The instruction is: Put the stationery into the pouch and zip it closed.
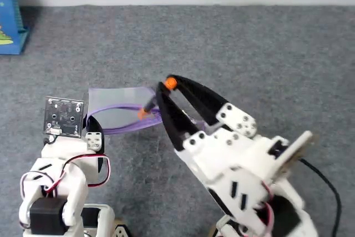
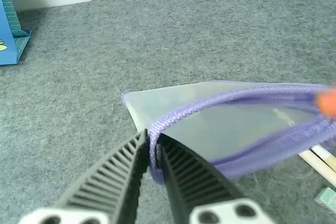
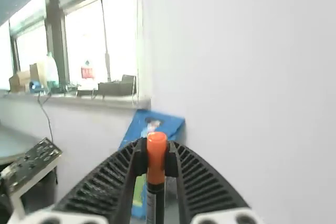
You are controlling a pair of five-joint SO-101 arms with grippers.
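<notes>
The pouch (image 1: 119, 109), a single clear bag with a purple zipper, lies on the grey table (image 1: 249, 43), its zipper edge pinched tight in the left gripper (image 2: 152, 146). The right gripper (image 3: 155, 149) is clamped on one orange-capped pen (image 3: 153, 203), which is tilted down to the pouch's mouth. Two pale sticks (image 2: 321, 162) and one small green block (image 2: 328, 199) lie beside the pouch.

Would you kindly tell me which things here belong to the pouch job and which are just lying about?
Job: pouch, pinched by left gripper; marker, in right gripper; pale sticks, probably pencils, beside the pouch.
Lying about: blue box; grey carpet.
</notes>
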